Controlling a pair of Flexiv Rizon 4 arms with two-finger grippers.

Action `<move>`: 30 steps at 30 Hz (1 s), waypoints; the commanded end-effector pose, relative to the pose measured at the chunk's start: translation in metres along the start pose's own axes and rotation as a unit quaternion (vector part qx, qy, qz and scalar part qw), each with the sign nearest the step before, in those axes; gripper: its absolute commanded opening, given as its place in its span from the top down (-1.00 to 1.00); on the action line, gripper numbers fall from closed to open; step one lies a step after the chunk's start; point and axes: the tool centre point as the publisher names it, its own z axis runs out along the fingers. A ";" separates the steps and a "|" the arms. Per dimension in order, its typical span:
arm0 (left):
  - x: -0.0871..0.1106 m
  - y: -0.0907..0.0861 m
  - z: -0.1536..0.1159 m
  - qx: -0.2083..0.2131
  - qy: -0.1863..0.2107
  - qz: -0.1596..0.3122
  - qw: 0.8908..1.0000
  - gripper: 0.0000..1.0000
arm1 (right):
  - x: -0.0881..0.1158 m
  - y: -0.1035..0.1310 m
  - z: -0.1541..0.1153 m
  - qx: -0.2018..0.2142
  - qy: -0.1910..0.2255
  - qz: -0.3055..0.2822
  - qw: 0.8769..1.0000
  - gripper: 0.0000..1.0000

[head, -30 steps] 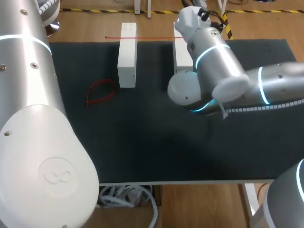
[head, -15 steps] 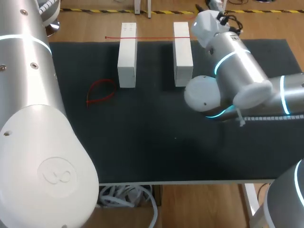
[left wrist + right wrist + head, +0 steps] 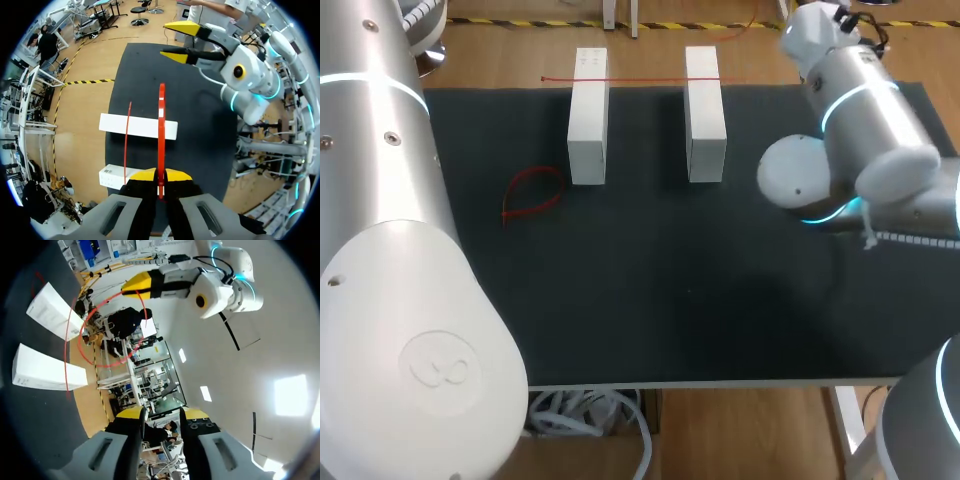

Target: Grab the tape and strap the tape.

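Looking down from the head view, a thin red strap (image 3: 620,79) bridges two white rectangular blocks (image 3: 588,115) on the black-matted table (image 3: 670,300). A red tape loop (image 3: 533,195) lies beside them, and only the left tool is out of sight. The left wrist view shows the left tool (image 3: 160,175) clenched on a second red tape ring (image 3: 161,125), seen edge-on. The right wrist view shows the right tool (image 3: 162,414) released and empty.

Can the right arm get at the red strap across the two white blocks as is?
Probably yes. The red strap lies bare on top of both white blocks, nothing over it, and the right gripper is open and empty.
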 end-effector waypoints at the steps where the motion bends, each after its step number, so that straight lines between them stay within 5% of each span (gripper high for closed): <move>1: -0.002 -0.002 -0.003 -0.004 0.003 0.000 1.000 1.00 | 0.002 -0.012 0.010 -0.043 -0.005 -0.004 0.999 0.47; 7: -0.002 -0.002 -0.003 -0.004 0.003 0.000 1.000 1.00 | 0.009 -0.006 0.012 -0.068 -0.001 0.001 0.998 0.29; 8: -0.002 -0.002 -0.003 -0.004 0.003 0.000 1.000 1.00 | 0.009 -0.004 0.011 -0.076 0.004 0.003 0.997 -0.02; 9: -0.002 -0.002 -0.003 -0.004 0.003 0.000 1.000 1.00 | 0.010 -0.003 0.011 -0.080 0.010 0.013 0.997 -1.00; 23: -0.002 -0.002 -0.003 -0.004 0.003 0.000 1.000 1.00 | 0.010 -0.002 0.011 -0.082 0.011 0.017 0.996 -1.00; 30: 0.009 0.042 0.004 -0.071 0.006 -0.095 0.993 1.00 | 0.010 -0.002 0.011 -0.082 0.011 0.017 0.996 -1.00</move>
